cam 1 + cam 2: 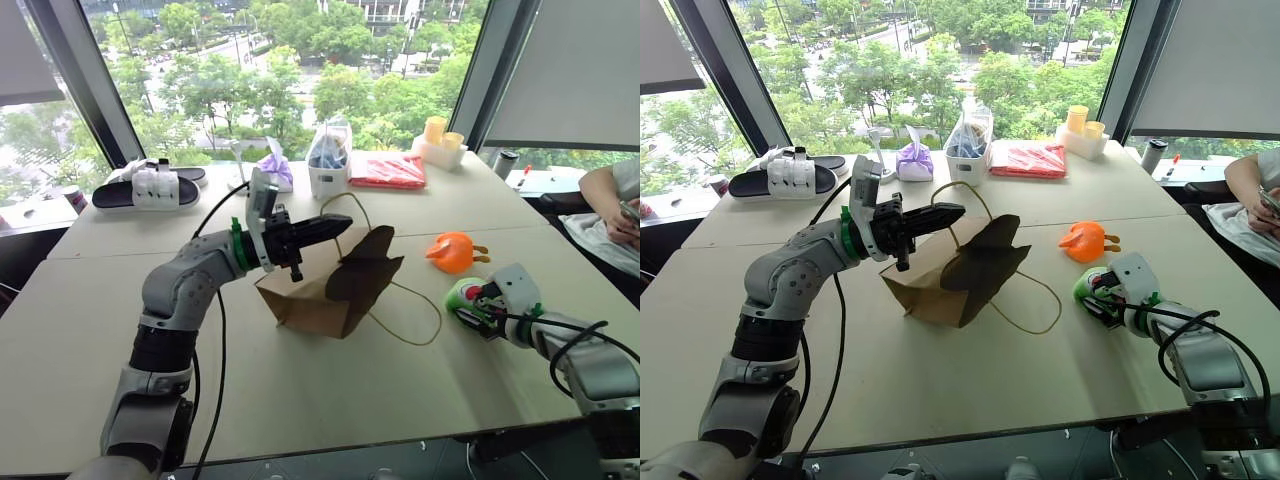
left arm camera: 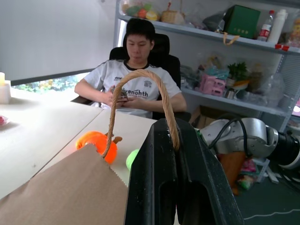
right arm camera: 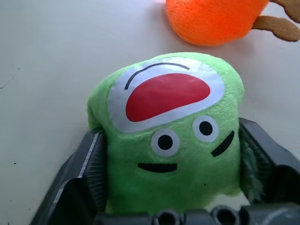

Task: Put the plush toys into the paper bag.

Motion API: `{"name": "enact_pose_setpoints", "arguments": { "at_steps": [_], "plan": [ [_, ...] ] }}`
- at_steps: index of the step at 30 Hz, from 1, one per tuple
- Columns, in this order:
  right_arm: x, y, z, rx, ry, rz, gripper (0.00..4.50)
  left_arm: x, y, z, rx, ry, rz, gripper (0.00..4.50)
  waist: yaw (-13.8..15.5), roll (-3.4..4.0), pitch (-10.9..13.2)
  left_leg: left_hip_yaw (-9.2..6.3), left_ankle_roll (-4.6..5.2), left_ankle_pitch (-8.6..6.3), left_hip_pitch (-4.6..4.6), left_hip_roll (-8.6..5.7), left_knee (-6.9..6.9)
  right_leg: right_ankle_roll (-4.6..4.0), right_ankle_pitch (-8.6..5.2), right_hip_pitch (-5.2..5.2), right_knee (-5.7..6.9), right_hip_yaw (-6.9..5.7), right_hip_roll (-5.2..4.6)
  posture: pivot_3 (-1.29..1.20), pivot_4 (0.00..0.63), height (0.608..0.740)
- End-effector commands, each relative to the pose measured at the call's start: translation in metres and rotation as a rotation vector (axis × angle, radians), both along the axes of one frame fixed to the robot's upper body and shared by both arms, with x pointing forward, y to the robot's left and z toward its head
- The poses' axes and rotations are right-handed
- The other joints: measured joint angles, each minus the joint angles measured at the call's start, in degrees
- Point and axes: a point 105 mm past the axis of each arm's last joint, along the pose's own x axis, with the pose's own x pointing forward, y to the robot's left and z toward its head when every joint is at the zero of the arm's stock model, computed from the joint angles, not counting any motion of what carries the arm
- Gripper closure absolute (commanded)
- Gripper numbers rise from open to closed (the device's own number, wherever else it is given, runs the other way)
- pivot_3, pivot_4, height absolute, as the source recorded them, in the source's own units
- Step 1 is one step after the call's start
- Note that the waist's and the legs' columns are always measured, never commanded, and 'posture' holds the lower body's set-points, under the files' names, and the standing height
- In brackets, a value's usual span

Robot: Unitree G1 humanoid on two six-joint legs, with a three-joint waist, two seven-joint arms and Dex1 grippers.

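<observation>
1. Head views: paper bag (image 1: 330, 285) mid-table, held up by one cord handle (image 1: 962, 190) pinched in the left gripper (image 1: 335, 227), fingers pressed together. Nothing bagged yet by the look of it, both toys out on the table (image 1: 300, 400)
2. Left wrist: handle looped over the closed fingers, orange toy (image 2: 96, 143) beyond the bag edge
3. Right wrist: right gripper (image 3: 171, 164) spread around the green toy (image 3: 168, 136), fingers flanking it, squeeze probably not finished
</observation>
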Motion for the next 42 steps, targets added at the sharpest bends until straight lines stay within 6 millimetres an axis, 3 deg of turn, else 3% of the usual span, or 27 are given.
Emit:
{"name": "enact_pose_setpoints", "arguments": {
  "at_steps": [1, 3, 8, 12, 17, 22, 28, 35, 40, 42],
  "plan": [
    [0.0, -0.003, 0.0, 0.001, 0.011, -0.026, 2.75, -0.006, 0.002, 0.01, -0.015, -0.06, -0.001, 4.5, 0.0, 0.0, 0.0, -0.01, 0.0, 0.0, 0.0, 0.0, 0.0, 0.0, 0.0, 0.0, 0.0, 0.0, 0.0, 0.0, 0.15, 0.74],
    [-0.004, 0.003, 0.012, 0.015, -0.004, -0.005, 3.69, -0.006, 0.003, 0.009, -0.015, -0.058, 0.0, 4.5, 0.0, 0.0, 0.0, -0.01, 0.0, 0.0, 0.0, 0.0, -0.01, 0.0, 0.0, 0.0, 0.0, 0.0, 0.0, 0.0, 0.15, 0.74],
    [-0.013, 0.019, 0.039, 0.043, -0.038, 0.061, 3.69, -0.006, 0.003, 0.007, -0.01, -0.056, 0.0, 4.5, 0.1, 0.03, 0.0, -0.03, 0.0, 0.0, -0.03, 0.0, -0.1, 0.0, 0.0, -0.09, 0.0, 0.0, -0.01, 0.0, 0.15, 0.74],
    [-0.033, 0.056, 0.105, 0.086, -0.16, 0.234, 3.69, -0.006, 0.003, 0.003, 0.013, -0.05, -0.009, 4.5, 0.1, 0.17, 0.1, -0.06, 0.01, 0.0, -0.14, 0.0, -0.1, 0.01, -0.01, -0.22, 0.0, 0.02, -0.03, 0.0, 0.15, 0.74],
    [-0.046, 0.095, 0.136, 0.126, -0.202, 0.375, 3.69, -0.005, 0.003, 0.0, 0.026, -0.049, -0.016, 4.5, 0.2, 0.16, 0.1, -0.08, 0.01, -0.01, -0.13, 0.02, -0.11, 0.0, -0.01, -0.19, -0.04, -0.04, -0.01, 0.0, 0.15, 0.74],
    [-0.044, 0.123, 0.126, 0.163, -0.166, 0.447, 3.69, -0.002, 0.005, 0.003, 0.016, -0.055, -0.004, 4.5, 0.3, 0.15, 0.1, -0.07, 0.03, -0.02, -0.17, 0.01, -0.11, 0.0, -0.01, -0.17, -0.16, -0.05, -0.04, 0.0, 0.15, 0.74],
    [-0.038, 0.143, 0.112, 0.172, -0.145, 0.49, 3.69, -0.001, 0.007, 0.008, 0.005, -0.065, 0.01, 4.5, 0.2, 0.15, 0.1, -0.07, 0.04, -0.03, -0.17, 0.0, -0.17, 0.01, 0.0, -0.19, -0.19, -0.04, -0.04, 0.0, 0.15, 0.74],
    [-0.027, 0.186, 0.098, 0.22, -0.126, 0.568, 3.69, -0.003, 0.007, 0.014, -0.023, -0.069, 0.021, 4.5, 0.0, 0.15, 0.1, -0.08, 0.04, -0.02, -0.16, 0.02, -0.22, 0.0, 0.0, -0.23, -0.18, -0.04, -0.01, 0.0, 0.15, 0.74],
    [-0.025, 0.203, 0.093, 0.225, -0.117, 0.613, 3.69, -0.005, 0.006, 0.017, -0.032, -0.07, 0.022, 4.5, 0.2, 0.16, 0.1, -0.11, 0.03, -0.02, -0.17, 0.0, -0.22, 0.0, 0.0, -0.24, -0.19, -0.04, -0.03, 0.0, 0.15, 0.74],
    [-0.01, 0.215, 0.085, 0.232, -0.113, 0.611, 3.69, -0.007, 0.007, 0.021, -0.056, -0.061, 0.018, 4.5, 0.0, 0.15, 0.1, -0.11, 0.03, -0.02, -0.17, -0.01, -0.22, 0.0, 0.0, -0.24, -0.19, -0.03, -0.03, 0.0, 0.15, 0.74]
  ]
}}
